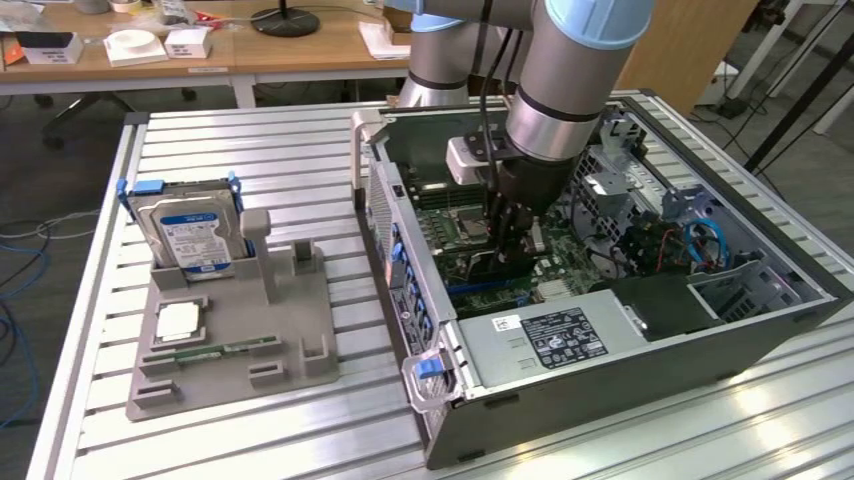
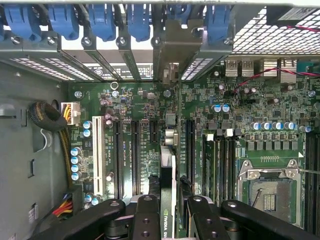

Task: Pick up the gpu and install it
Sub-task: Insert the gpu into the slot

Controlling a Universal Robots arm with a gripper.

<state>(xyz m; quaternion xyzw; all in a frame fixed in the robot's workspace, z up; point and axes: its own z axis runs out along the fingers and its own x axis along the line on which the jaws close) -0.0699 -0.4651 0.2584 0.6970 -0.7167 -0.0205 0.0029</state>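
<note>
Hanging edge-down between the fingers of the gripper [image 2: 169, 220], the gpu [image 2: 168, 200] is held clamped inside the open computer case [image 1: 747, 330]. Its long axis is seen running toward twelve o'clock in the wrist view, along the motherboard [image 2: 145, 130] slots toward the rear brackets.
</note>
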